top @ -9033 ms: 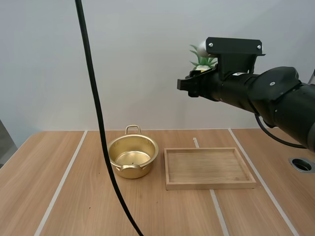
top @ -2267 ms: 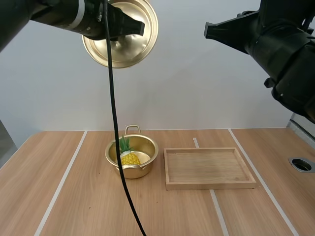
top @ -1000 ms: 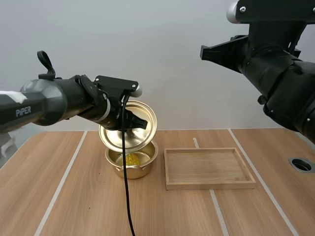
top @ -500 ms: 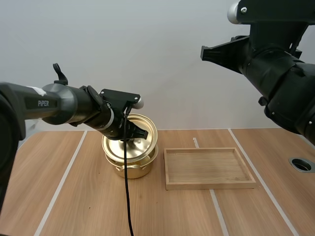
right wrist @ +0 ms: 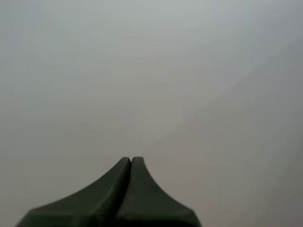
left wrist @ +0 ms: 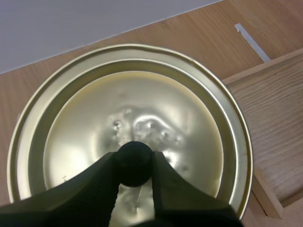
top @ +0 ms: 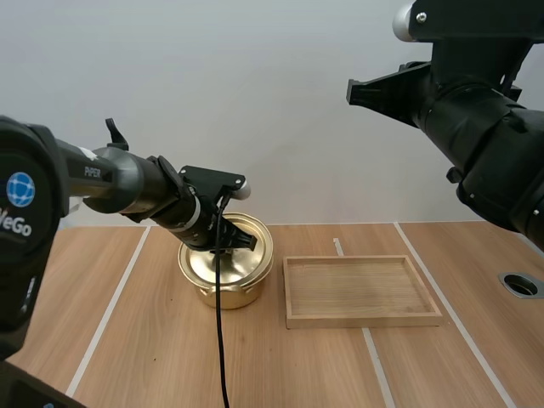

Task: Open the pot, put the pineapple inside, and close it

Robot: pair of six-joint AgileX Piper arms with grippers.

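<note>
Closest to the left wrist camera, the left gripper (left wrist: 134, 166) is clamped on the black knob (left wrist: 134, 158) of the brass lid (left wrist: 128, 109), one finger on each side of the knob and the tips pinching it between them. The lid spreads out directly beneath the gripper, centred under the fingers, and it covers the mouth of the brass pot (top: 228, 294), which stands left of centre in the high view on the wooden table (top: 127, 348). From that view the lid looks slightly tilted, its right edge a little higher than its left, and I cannot tell whether it is fully seated on the rim. The pineapple is hidden; judging by the covered pot, it most likely lies inside, under the lid and straight below the gripper. The step in hand is therefore the last one, closing the pot. The next move calls for levelling the lid and lowering it until the rim sits all the way round, then parting the fingers and lifting straight up so that the knob is not dragged sideways. Just beside the pot, to its right at the centre of the frame, lies the wooden tray (top: 365, 321). Farther off, high at the upper right, the right arm (top: 476, 127) hangs well apart from the pot, and the right gripper (right wrist: 131, 163) has its fingers pressed together on nothing.
</note>
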